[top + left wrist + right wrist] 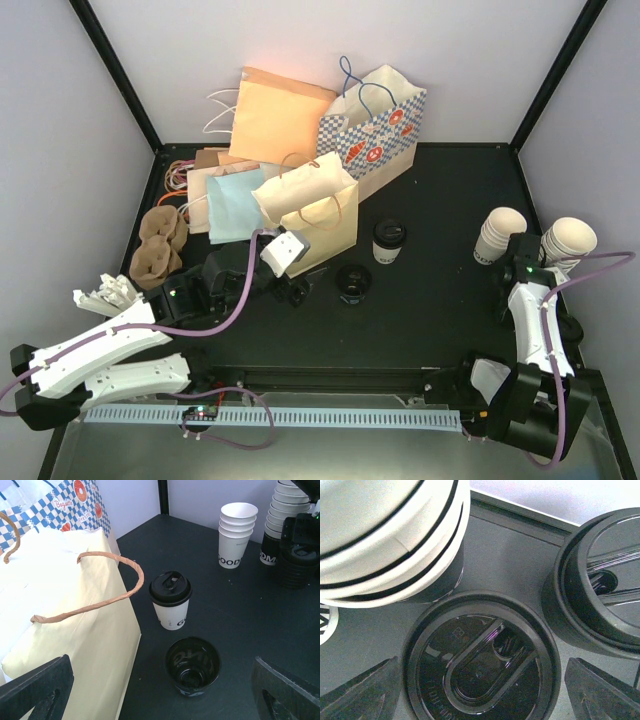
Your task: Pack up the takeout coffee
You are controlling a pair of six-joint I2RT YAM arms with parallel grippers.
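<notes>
I am seeing my left tool (pixel 292 285) hanging released, fingers spread wide, beside the pale yellow paper bag with twisted brown handles (pixel 75 630). Just right of it, the small cream-white paper takeout coffee with its black round lid (pixel 170 600) is standing upright on the black desk (pixel 430 330), near a glossy black open cup (pixel 192 666). Far right, my right tool (pixel 518 255) is hovering released, straddling a black plastic lid (pixel 480 665) beside a stack of cream paper cups (pixel 390 540).

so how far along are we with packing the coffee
Nothing packed yet: the lidded coffee stands beside the bag, outside it. Neither tool holds it: left tool open facing it, right tool straddling a loose lid. Left: grasp the coffee and bag it.
</notes>
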